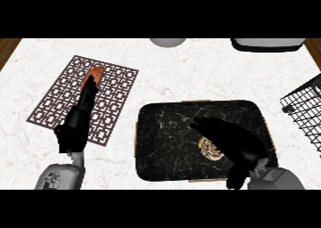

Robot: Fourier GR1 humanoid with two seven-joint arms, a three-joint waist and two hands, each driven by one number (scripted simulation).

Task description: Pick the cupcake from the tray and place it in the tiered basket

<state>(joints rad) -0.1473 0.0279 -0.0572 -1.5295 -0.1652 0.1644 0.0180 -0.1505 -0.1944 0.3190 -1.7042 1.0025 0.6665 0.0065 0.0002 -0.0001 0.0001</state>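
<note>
**Clerk:** Item one, the cupcake?

**Operator:** I log the cupcake (211, 148) on the black marbled tray (163, 133), near the tray's middle, seen from above as a pale swirled top. It sits on the tray floor, partly covered by my right hand (232, 140).

**Clerk:** Right hand, condition?

**Operator:** Over the tray's right half, fingers spread and relaxed, thumb low by the tray's near edge. Nothing clasped; whether it touches the cupcake I cannot tell.

**Clerk:** Left hand?

**Operator:** My left hand (81, 118) lies along the brown lattice mat (120, 89) at the bench's left side, fingers straight, tips at an orange-red item (95, 74) near the mat's far edge. No grasp.

**Clerk:** Tiered basket?

**Operator:** Black wire tiered basket (311, 113) at the bench's right edge, well apart from the tray. Two grey objects at the far edge, one round (167, 42), one wider (267, 44).
</note>
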